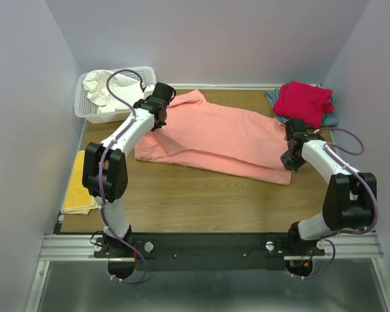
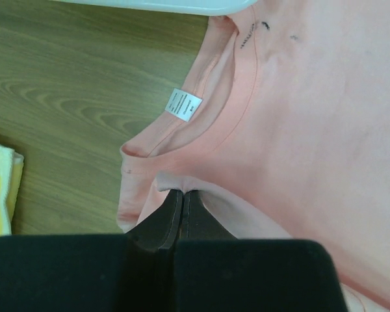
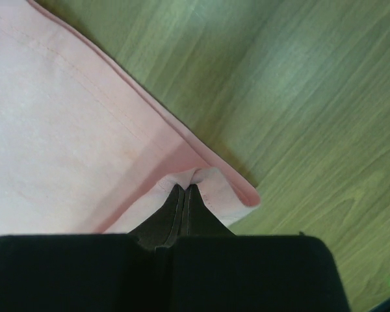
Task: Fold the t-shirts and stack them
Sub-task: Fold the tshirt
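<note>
The salmon-pink t-shirt (image 1: 214, 140) lies folded lengthwise across the table middle. My left gripper (image 1: 157, 117) is shut on its edge near the collar; the wrist view shows cloth pinched at the fingertips (image 2: 182, 193) below the neck label (image 2: 183, 104). My right gripper (image 1: 291, 160) is shut on the shirt's hem corner (image 3: 208, 179) at the right. A crimson-red t-shirt (image 1: 304, 101) lies folded on a grey-blue one (image 1: 331, 119) at the back right. A white t-shirt (image 1: 103, 88) sits in the basket.
The white lattice basket (image 1: 91, 112) stands at the back left corner. A yellow cloth (image 1: 79, 185) lies at the table's left edge, also seen in the left wrist view (image 2: 1, 188). Bare wood (image 1: 201, 201) shows in front of the pink shirt.
</note>
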Robot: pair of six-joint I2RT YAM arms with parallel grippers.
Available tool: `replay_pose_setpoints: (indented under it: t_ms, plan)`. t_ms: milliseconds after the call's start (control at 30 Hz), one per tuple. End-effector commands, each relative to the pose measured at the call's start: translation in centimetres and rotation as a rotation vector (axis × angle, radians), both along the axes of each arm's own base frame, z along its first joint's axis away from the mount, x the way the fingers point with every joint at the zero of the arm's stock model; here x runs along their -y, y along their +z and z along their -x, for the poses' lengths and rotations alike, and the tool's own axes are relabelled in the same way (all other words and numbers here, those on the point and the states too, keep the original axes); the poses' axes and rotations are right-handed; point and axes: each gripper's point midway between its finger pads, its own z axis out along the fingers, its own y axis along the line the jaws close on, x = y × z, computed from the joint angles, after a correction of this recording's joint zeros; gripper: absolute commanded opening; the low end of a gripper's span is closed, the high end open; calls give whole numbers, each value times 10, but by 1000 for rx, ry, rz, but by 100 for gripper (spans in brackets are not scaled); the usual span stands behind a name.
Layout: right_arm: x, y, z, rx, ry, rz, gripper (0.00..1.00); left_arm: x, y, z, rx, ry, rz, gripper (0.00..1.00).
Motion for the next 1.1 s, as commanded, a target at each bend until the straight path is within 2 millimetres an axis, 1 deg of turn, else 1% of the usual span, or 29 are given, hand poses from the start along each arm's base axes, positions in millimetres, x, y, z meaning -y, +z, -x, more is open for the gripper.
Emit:
replay_pose_setpoints:
  t_ms: [0,200,267,300,333,400,500,533,567,600,633,667,700,733,767,800,833,900,933,1000,1033,1067]
  plan:
    - [14,4,-23,38,-14,40,1,2,-5,-18,12,-16,-10,0]
    - [12,-5,-39,36,14,29,1,6,-13,-28,1,-16,-1,0]
    - [12,-3,-47,50,15,29,1,6,-18,-30,-4,-12,-4,0]
    - [11,-7,-48,36,26,28,1,6,-19,-30,-6,-7,-2,0]
    - [11,-6,-52,39,29,27,1,7,-20,-32,-6,-6,-1,0]
    - [12,-11,-54,24,34,30,1,7,-22,-33,-9,-4,-1,0]
    - [11,-13,-58,24,41,23,1,9,-27,-36,-15,-4,1,0]
    - [11,-14,-59,21,46,23,8,10,-30,-38,-18,-8,3,0]
    - [11,-12,-63,33,49,26,30,11,-31,-40,-16,-8,6,0]
    - [14,-10,-64,37,49,38,44,12,-31,-42,-13,-11,9,0]
    - [15,-7,-67,45,52,47,55,13,-32,-47,-9,-10,12,3]
    - [17,-3,-70,56,50,57,70,13,-31,-50,-2,-6,13,10]
    - [21,6,-78,79,51,78,74,13,-31,-53,-1,-5,14,17]
    - [23,13,-83,96,47,91,77,14,-26,-60,18,1,18,26]
    - [26,20,-88,115,47,104,80,13,-21,-64,35,11,13,30]
    - [30,34,-97,147,47,130,81,15,-16,-70,59,10,15,35]
    - [32,39,-101,158,47,143,81,17,-7,-79,91,10,22,41]
    - [33,50,-108,177,67,162,81,18,7,-90,137,16,20,43]
    - [33,58,-113,194,75,164,81,19,21,-97,173,19,27,46]
    - [32,62,-114,200,98,159,81,17,34,-101,204,32,19,48]
    - [27,61,-112,196,119,137,81,16,42,-100,218,29,22,49]
    - [24,60,-110,192,133,129,81,17,43,-97,212,21,25,49]
